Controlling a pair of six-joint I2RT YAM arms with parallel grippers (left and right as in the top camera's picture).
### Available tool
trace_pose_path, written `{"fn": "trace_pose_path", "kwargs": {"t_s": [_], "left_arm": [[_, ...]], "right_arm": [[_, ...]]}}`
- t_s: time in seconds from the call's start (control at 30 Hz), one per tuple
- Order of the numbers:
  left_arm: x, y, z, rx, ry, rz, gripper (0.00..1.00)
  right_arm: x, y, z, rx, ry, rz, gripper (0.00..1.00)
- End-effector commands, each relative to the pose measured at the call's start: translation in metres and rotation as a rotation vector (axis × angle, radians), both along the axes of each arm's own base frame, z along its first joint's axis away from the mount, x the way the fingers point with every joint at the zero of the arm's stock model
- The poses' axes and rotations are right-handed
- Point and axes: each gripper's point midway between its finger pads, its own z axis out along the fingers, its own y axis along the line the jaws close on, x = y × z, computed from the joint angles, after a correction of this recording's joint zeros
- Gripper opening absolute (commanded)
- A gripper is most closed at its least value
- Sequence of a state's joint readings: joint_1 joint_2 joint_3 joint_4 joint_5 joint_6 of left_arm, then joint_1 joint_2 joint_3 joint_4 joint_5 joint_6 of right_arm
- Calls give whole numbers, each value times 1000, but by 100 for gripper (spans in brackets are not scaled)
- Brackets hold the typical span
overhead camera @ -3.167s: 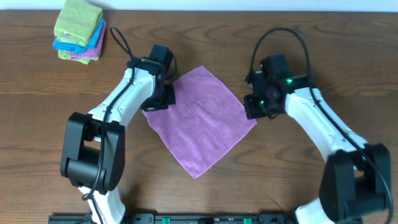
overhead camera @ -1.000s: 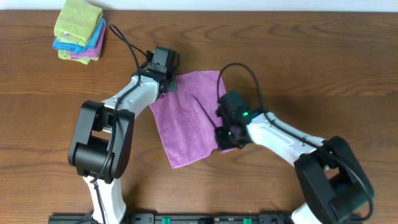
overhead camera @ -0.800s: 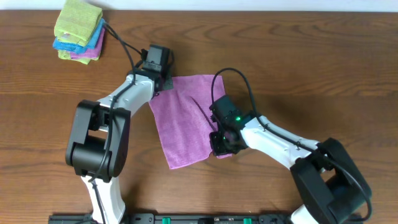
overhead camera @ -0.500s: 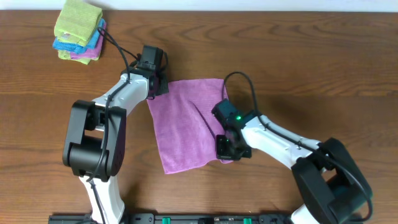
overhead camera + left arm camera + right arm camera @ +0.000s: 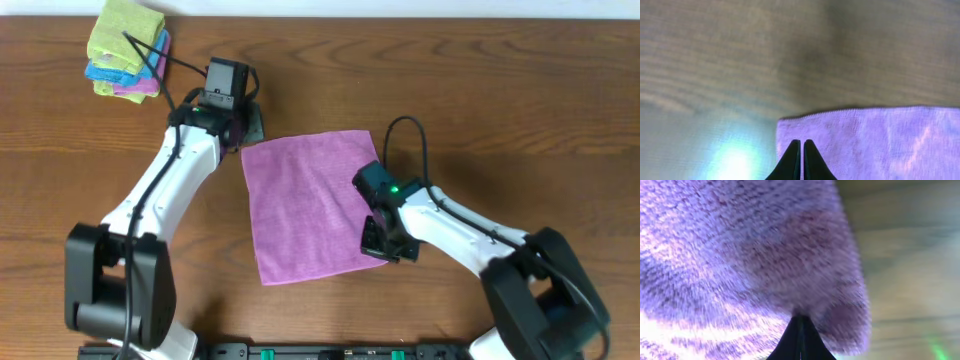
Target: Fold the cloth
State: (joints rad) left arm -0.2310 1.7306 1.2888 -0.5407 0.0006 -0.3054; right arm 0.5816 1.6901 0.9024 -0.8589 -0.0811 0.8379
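The cloth (image 5: pixel 300 210) lies spread flat on the table (image 5: pixel 500 100), slightly left of centre, as a single lilac layer that is roughly square and turned a little off the table edges. Its surface is soft microfibre with a fine rib; in the right wrist view the pile reads as a fuzzy nap. The left gripper (image 5: pixel 247 128) is above the far left corner of the cloth. In the left wrist view its dark tapered fingers (image 5: pixel 796 155) are pressed together, the tips meeting in the air above the stitched corner. The right gripper (image 5: pixel 388 250) sits at the near right corner. Its fingers (image 5: pixel 800 340) are also together, touching the cloth near its edge, which lies flat around the tips. The table is dark wood-grain laminate. At its far left corner rests a stack (image 5: pixel 127 48) of folded cloths, green on top, with blue and purple below.
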Motion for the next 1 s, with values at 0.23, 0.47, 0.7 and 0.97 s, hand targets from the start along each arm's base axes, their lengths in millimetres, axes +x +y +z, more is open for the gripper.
{"fn": "trace_pose_path", "kwargs": {"t_s": [0.23,0.47,0.7,0.97], "left_arm": [[-42,-10,-6,-72,157,-6,6],[-38,-9,-42,-83,221,101,6],[-45,-17,-90,-72,334,152,6],[-48,-20,-111,-73,375,197,6]], "right_arm": [[78,29,95,182,-530,234,2],[142,39,71,157,-679,303,1],[183,34,28,207,-651,276,2],[210,45,18,191,-660,360,1]]}}
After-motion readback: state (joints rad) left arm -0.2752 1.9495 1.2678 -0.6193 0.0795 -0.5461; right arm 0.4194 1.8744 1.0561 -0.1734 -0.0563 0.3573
